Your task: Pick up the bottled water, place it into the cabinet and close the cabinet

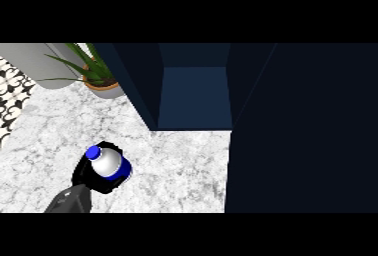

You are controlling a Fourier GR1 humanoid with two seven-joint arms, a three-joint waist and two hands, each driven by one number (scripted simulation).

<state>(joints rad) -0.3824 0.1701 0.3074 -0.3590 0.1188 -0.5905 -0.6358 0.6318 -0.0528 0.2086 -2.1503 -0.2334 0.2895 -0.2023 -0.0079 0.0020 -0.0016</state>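
The bottled water [109, 163] has a white body, a blue cap and a blue label band. It stands upright over the marble counter [181, 167] at the lower left. My left hand [91, 180] is shut on it, black fingers curling round its lower part from behind and below. The dark blue cabinet [193, 95] stands open at the back centre, its inside showing as a lighter blue recess. Its door [303, 130] hangs open as a wide dark panel over the right side. My right hand is nowhere in view.
A potted green plant [102, 82] stands at the back left, next to the cabinet's left wall. A grey rounded object [44, 67] lies behind it. A black-and-white patterned surface [13, 97] borders the counter's left edge.
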